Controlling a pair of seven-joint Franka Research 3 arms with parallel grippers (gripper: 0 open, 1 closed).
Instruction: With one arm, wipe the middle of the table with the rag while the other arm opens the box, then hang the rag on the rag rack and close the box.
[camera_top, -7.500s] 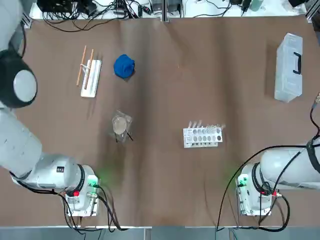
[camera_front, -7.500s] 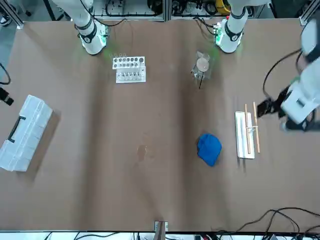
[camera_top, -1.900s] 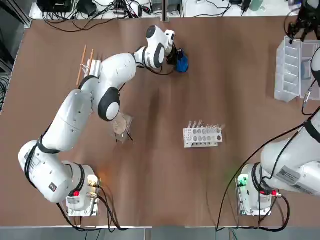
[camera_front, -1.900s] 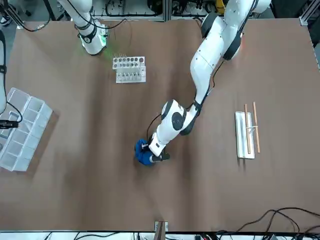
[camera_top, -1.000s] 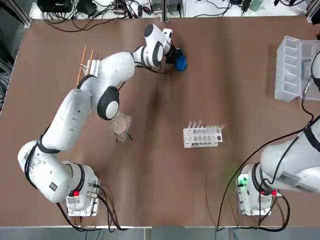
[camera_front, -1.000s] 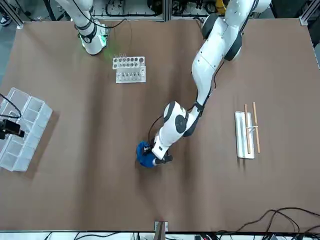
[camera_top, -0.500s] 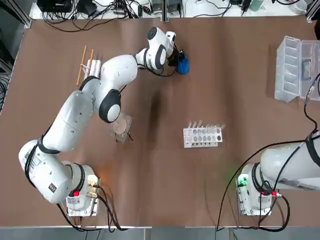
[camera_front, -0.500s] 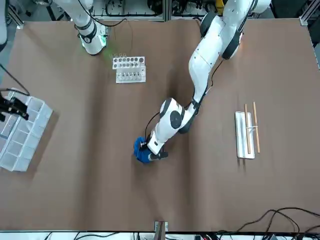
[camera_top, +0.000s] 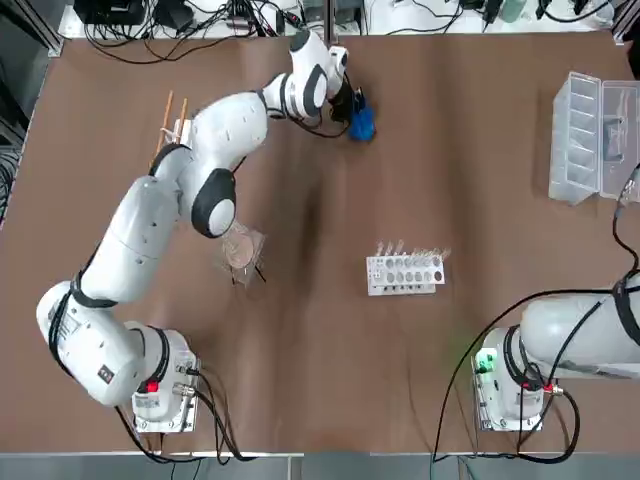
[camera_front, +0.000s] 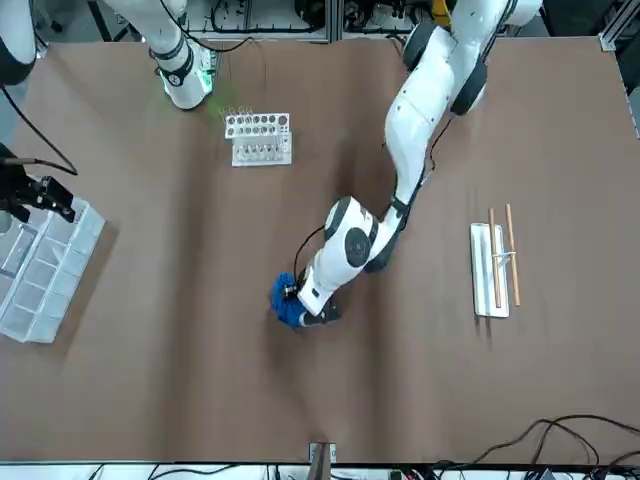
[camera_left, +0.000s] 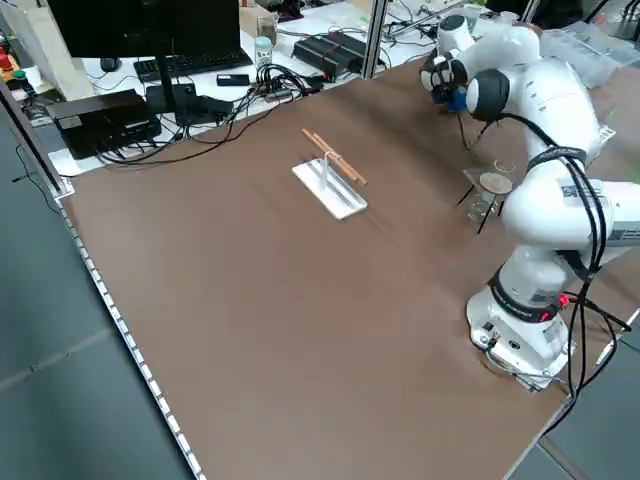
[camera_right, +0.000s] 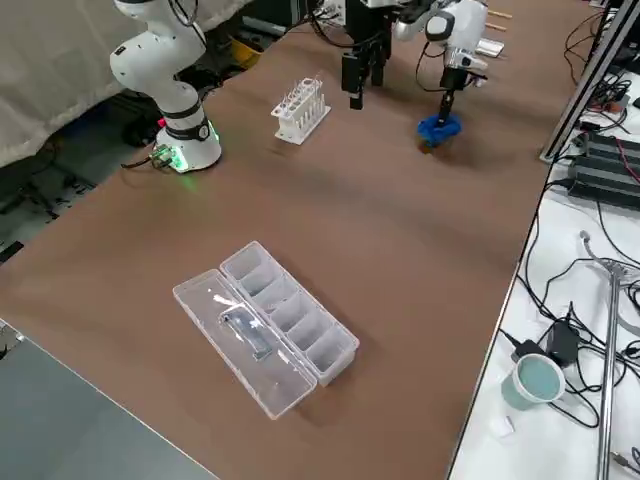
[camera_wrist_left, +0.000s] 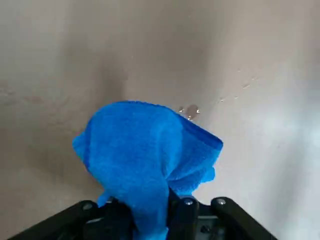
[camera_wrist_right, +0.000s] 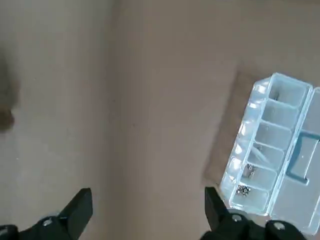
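Top view: the right arm (camera_top: 580, 335) has backed off the opened compartment box (camera_top: 574, 150), far right; the blue rag (camera_top: 362, 122) sits far-centre. Left wrist view: left claw (camera_wrist_left: 150, 200) pinches it beside droplets (camera_wrist_left: 191, 111); wiping seems unfinished. Right wrist view: right claw (camera_wrist_right: 149, 192) spread.

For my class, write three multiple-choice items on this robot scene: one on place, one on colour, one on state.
1. Where is the blue rag?
A. In the box
B. On the rack
C. In the left arm's fingers

2. What colour is the stand under the two rods?
A. Green
B. White
C. Red

3. How is the plastic box?
A. Open
B. Closed
C. Upside down

Key:
1 C: the rag is pinched between the left fingers.
2 B: the stand's base looks white.
3 A: the box shows its compartments, lid laid back beside them.
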